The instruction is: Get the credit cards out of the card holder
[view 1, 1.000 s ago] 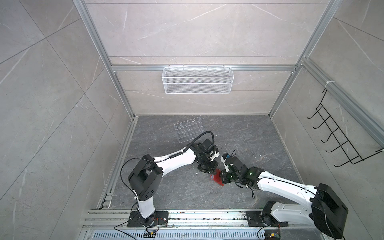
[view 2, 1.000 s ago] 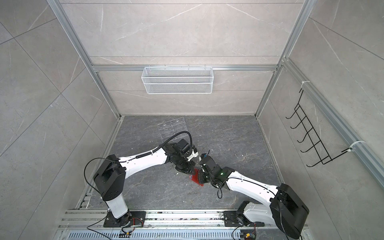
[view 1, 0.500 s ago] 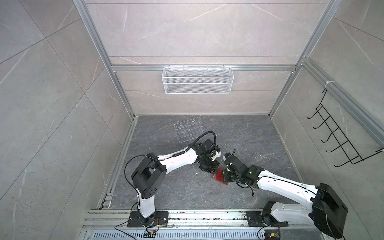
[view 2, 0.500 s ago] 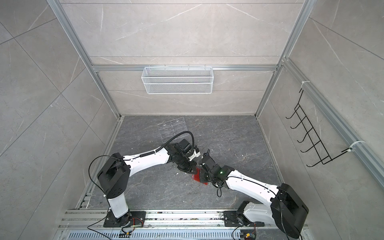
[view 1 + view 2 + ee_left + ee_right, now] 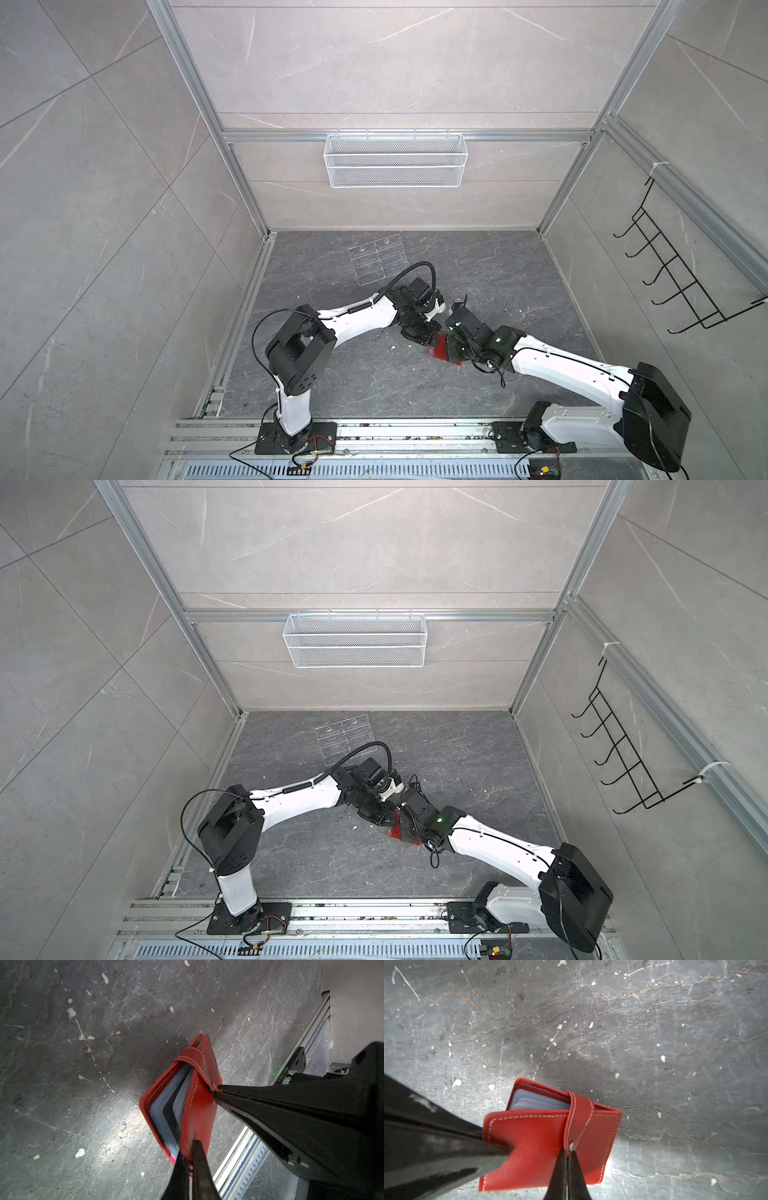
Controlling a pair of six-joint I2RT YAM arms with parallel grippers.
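Observation:
The red card holder [image 5: 199, 1109] hangs above the floor between both grippers, its covers slightly parted. My left gripper [image 5: 188, 1150] is shut on the edge of one cover. My right gripper [image 5: 568, 1152] is shut on the end of the snap strap [image 5: 580, 1113], which still wraps over the covers. Bluish clear sleeves [image 5: 164, 1126] show inside, with the dark edge of one of the credit cards [image 5: 169, 1114] between them. In both top views only a red patch of the card holder [image 5: 441, 353] [image 5: 395, 833] shows below the two wrists.
A clear acrylic rack [image 5: 378, 259] lies flat on the floor behind the arms. A white wire basket [image 5: 395, 160] hangs on the back wall, and black hooks [image 5: 681, 286] on the right wall. An aluminium rail [image 5: 245, 1147] runs along the front edge.
Both grippers and the card holder have shifted slightly to the right. The left grip holds as before, and the right gripper has closed.

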